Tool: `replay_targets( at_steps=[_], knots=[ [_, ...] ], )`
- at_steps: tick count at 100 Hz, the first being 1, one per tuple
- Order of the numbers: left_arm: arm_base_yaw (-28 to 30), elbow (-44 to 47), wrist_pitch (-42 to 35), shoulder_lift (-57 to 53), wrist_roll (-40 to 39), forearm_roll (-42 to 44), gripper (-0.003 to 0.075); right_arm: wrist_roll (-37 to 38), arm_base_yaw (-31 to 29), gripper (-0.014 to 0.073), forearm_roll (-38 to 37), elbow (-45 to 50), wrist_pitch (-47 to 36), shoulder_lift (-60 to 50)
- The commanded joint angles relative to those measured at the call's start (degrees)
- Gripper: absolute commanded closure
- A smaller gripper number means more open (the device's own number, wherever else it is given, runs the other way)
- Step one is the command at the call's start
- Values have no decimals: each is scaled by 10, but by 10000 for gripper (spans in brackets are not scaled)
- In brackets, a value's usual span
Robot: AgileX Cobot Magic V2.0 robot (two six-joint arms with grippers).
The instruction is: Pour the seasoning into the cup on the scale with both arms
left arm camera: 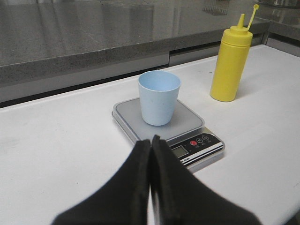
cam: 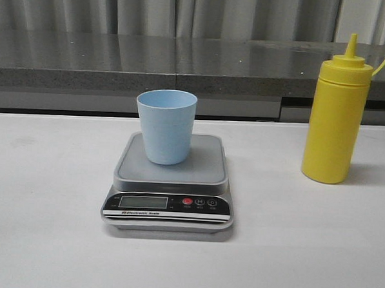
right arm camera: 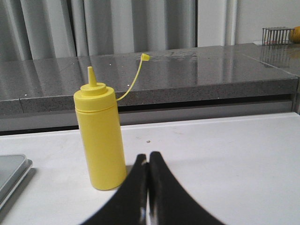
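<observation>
Beside the scale (cam: 170,181) and its cup (cam: 166,126), the smooth, squeezable seasoning bottle (cam: 335,116) awaits a mid-body grasp, both grippers (left arm camera: 151,143) (right arm camera: 148,158) closed and empty.

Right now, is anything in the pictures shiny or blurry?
Front view: the grey counter gleams with pale reflections, and the seasoning casts a soft shadow. Both wrist views: the black fingers loom dark, soft-edged; the cup stays sharp in the left one.
</observation>
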Motion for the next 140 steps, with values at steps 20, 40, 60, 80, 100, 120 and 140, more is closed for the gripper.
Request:
replay_targets(
  at_steps=[20,40,60,80,100,120,140],
  knots=[
    [-4,-16,-47,5,-5,-5,741,-1,1,662,-8,-10,-40,-14],
    [-4,-16,-47,5,-5,-5,741,-1,1,662,-8,-10,-40,-14],
    [1,2,-60,-1,-12,17,741,-1,1,662,-8,-10,-40,-14],
    [87,47,-134,-1,-64,85,741,-1,1,662,-8,-10,-40,-14],
    [168,94,-139,-15,-86,94,741,-1,1,662,-8,-10,-40,-14],
    [229,157,-162,-97,-108,104,741,-1,1,662,-8,-10,-40,-14],
    [282,166,-130,-154,-108,109,741,-1,1,662,-8,-10,-40,-14]
  ],
)
